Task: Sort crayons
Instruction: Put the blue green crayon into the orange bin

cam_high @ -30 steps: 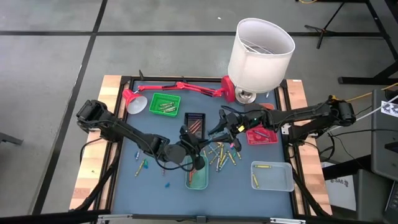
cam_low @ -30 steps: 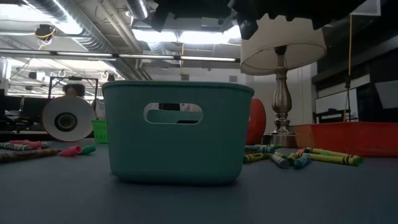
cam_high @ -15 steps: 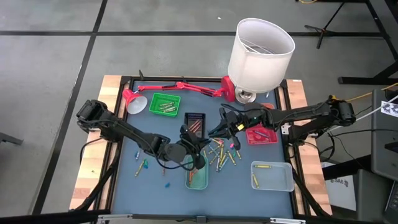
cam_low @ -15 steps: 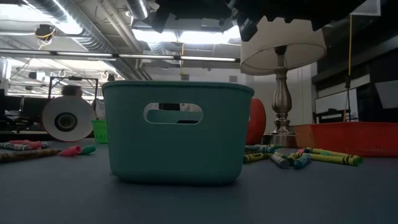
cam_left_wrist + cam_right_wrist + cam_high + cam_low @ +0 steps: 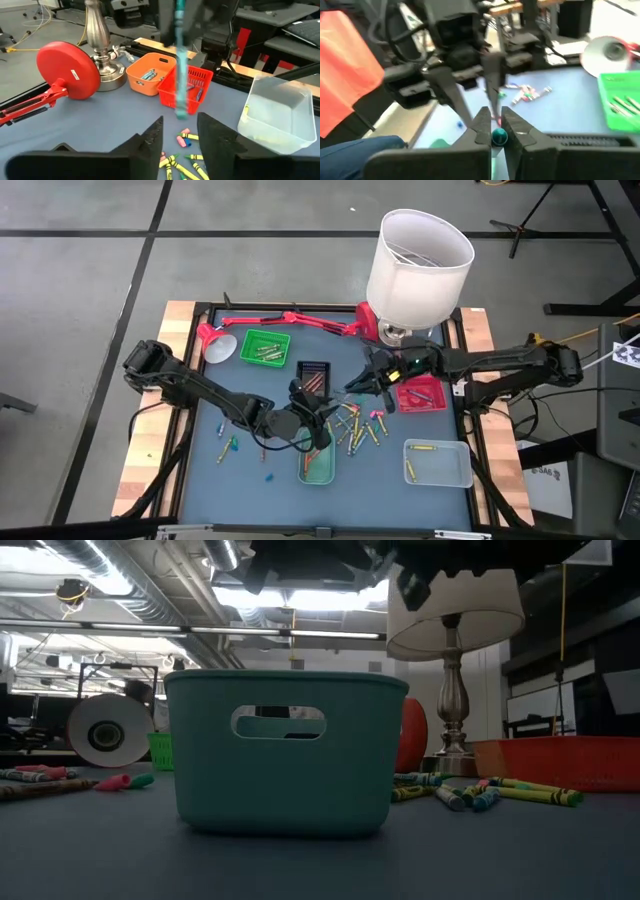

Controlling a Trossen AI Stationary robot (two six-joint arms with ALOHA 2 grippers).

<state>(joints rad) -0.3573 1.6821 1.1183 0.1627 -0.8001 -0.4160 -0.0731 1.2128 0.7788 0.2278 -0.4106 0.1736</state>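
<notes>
Blue table (image 5: 200, 450) carries loose crayons (image 5: 358, 430) beside the teal bin (image 5: 317, 465). Above the table, the right gripper (image 5: 492, 131) pinches a teal crayon (image 5: 180, 65); the left gripper (image 5: 180, 132) stands parted, holding nothing.

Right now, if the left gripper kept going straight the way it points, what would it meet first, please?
Most likely the teal crayon hanging upright just ahead of the open left gripper; the shut right gripper pinches it. Beyond it stands the red basket, though depth is unclear.

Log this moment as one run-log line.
right claw: shut on teal crayon | left claw: open, just released | over table
</notes>
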